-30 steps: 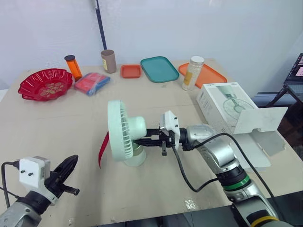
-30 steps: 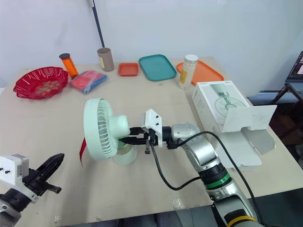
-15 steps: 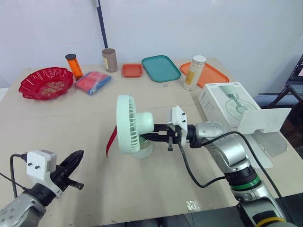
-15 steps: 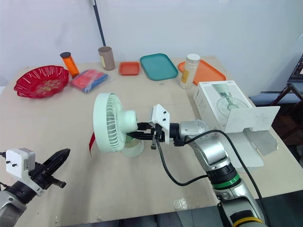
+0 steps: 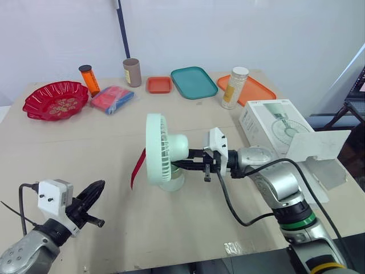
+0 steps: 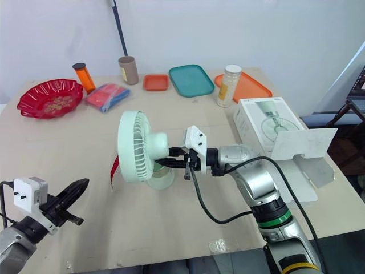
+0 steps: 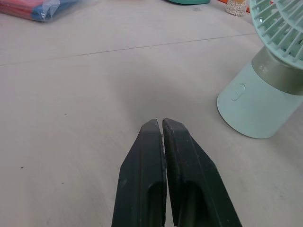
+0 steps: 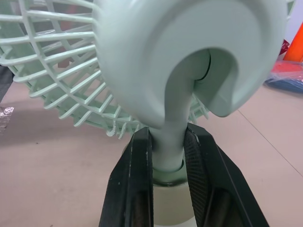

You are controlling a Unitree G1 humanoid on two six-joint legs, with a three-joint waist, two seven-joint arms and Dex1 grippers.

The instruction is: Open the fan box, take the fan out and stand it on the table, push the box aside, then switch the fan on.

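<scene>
Right pincer point(image 5: 178, 166) clamped on neck of pale-green plastic desk fan point(image 5: 162, 149) | fan shifted right, now upright on beige table point(image 5: 85, 142) | left pincer point(image 7: 163, 124) closed, empty | standing step looks done.

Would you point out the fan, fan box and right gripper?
fan point(image 5: 155, 148), left eye view, grille.
fan box point(image 5: 272, 121), left eye view, top face.
right gripper point(image 8: 168, 137), right wrist view, between fingertips.

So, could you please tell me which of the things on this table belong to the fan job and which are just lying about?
For the job: fan, held at its neck by the right gripper; opened box; left gripper, shut on nothing.
Lying about: red bowl, orange bottle, cup, packet, small orange tray, teal tray, jar, large orange tray.
</scene>
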